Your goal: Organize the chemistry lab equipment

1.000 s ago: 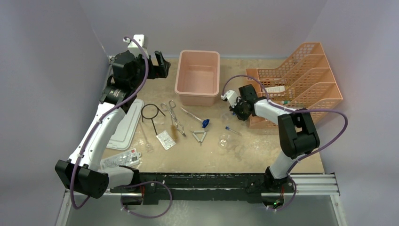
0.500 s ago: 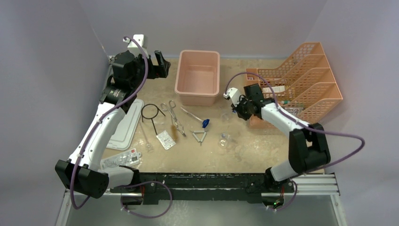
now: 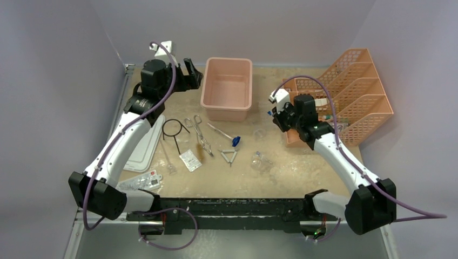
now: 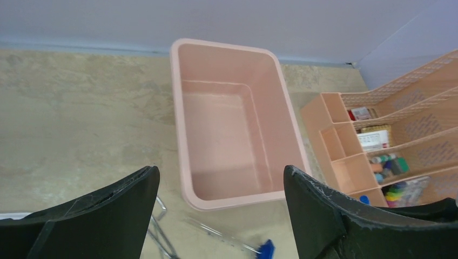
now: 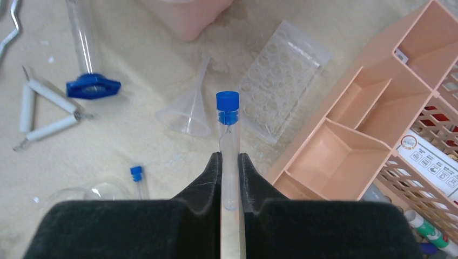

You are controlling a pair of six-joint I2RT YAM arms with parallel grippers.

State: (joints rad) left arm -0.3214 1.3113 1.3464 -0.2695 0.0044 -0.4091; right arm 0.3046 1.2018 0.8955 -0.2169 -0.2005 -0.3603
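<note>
In the top view the left claw (image 3: 190,73) hangs with jaws wide apart and nothing between them at 9 o'clock from the pink tub (image 3: 204,86). The right claw (image 3: 276,116) sits at 3 o'clock from the tub, just beside the orange mesh rack (image 3: 351,91). The metal tongs (image 3: 200,132), black wire ring (image 3: 173,128) and wire triangle (image 3: 229,156) lie loose on the worktop (image 3: 302,172) at 6 to 7 o'clock from the tub. The left wrist view shows both of that claw's fingers spread above the tub's near rim, the tub bare inside. In the right wrist view the jaws are nearly shut on a clear blue-capped tube (image 5: 229,145), pinched at its lower barrel with the cap pointing to 12 o'clock. It is lifted above a clear funnel (image 5: 189,116), and a smaller capped vial (image 5: 139,181) lies at 8 o'clock. The tube looks light, thin-walled and smooth, so it probably slips or swings easily between flat pads and may crack if squeezed hard. A light hold mid-barrel, just under the cap's lip, seems safest for carrying it to a rack compartment.
</note>
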